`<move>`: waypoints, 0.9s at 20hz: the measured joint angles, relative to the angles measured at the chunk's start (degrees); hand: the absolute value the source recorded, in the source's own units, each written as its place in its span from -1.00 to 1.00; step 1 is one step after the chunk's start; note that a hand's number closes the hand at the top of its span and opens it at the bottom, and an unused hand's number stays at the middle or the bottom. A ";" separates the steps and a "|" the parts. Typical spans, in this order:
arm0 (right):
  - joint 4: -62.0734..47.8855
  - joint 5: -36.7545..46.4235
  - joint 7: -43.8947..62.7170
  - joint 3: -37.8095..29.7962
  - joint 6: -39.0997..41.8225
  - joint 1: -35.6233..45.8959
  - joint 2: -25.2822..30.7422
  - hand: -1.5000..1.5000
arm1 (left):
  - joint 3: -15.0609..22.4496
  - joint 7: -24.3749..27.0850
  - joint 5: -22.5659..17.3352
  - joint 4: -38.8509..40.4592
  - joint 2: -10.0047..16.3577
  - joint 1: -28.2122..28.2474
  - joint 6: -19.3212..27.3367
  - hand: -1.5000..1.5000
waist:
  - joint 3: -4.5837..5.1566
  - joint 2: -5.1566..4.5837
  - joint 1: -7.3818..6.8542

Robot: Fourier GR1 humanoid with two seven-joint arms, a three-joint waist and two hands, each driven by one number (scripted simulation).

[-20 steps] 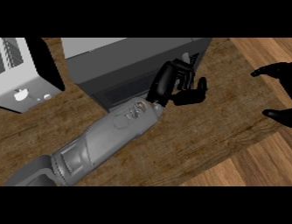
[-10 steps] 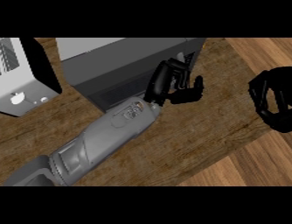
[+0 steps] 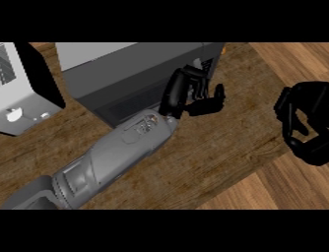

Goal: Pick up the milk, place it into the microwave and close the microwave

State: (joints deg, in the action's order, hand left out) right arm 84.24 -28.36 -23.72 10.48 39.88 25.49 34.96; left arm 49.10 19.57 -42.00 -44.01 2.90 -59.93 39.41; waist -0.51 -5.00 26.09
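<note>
The microwave (image 3: 120,74) stands on the counter (image 3: 218,147) beside a toaster (image 3: 11,93), its door apparently shut. The left hand (image 3: 189,96) stays at the microwave's front right corner, fingers bent against it, thumb apart. The change is in the right hand (image 3: 312,125): spread a second ago, it has curled in on itself off the counter's edge, with nothing seen in it. The milk shows nowhere and is likely already inside, so the closing push seems done or nearly so. No brand or writing is legible.
</note>
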 measured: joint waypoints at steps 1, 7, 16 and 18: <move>0.55 -0.25 0.23 0.15 0.06 -0.08 0.07 1.00 | -0.01 0.15 -0.07 -0.06 0.09 0.09 0.32 1.00 | 0.00 0.01 0.16; 3.77 -1.65 1.26 1.16 0.35 -0.81 0.06 1.00 | 0.05 0.81 -0.54 -0.28 0.38 0.43 1.77 1.00 | 0.00 0.07 0.77; 7.31 -2.61 5.04 6.09 2.68 -4.16 0.95 1.00 | -5.93 -1.81 -7.65 -2.68 -2.61 0.86 2.34 1.00 | 0.54 -1.04 -1.01; 8.14 -3.13 5.61 7.07 2.91 -5.19 0.81 1.00 | -7.18 -2.18 -10.25 -3.72 -2.99 1.18 0.70 1.00 | 0.60 -1.22 -1.59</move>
State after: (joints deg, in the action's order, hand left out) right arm 92.38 -31.49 -18.12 17.56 42.79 20.30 35.77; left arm 41.92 17.39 -52.25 -47.73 -0.09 -58.75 40.11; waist 0.09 -6.22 24.50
